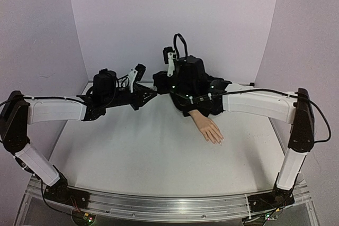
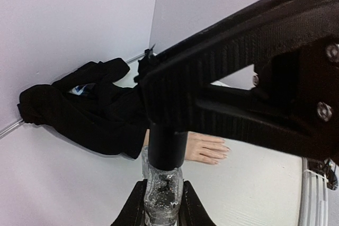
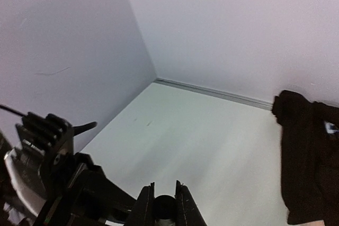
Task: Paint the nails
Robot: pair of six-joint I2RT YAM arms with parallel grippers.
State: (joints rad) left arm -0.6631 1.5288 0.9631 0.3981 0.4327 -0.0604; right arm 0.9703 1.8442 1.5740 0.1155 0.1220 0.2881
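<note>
The peach mannequin hand [image 1: 207, 126] lies palm down right of the table's centre, its black sleeve [image 1: 211, 104] under my right arm. The pale nails [image 1: 218, 140] point to the near right; they also show in the left wrist view [image 2: 224, 152]. My left gripper [image 2: 161, 205] is shut on a small clear glittery bottle [image 2: 161, 189]. My right gripper [image 3: 164, 194] is shut on the bottle's dark cap [image 3: 164, 208], which sits on the bottle [image 2: 167, 149]. Both grippers meet at the back centre [image 1: 151, 91], left of the hand and apart from it.
The white table [image 1: 148, 152] has pale walls at the back and on both sides. The black sleeve bunches toward the back corner [image 2: 79, 115] and shows at the right of the right wrist view [image 3: 310, 157]. A metal rail [image 1: 169, 205] runs along the near edge.
</note>
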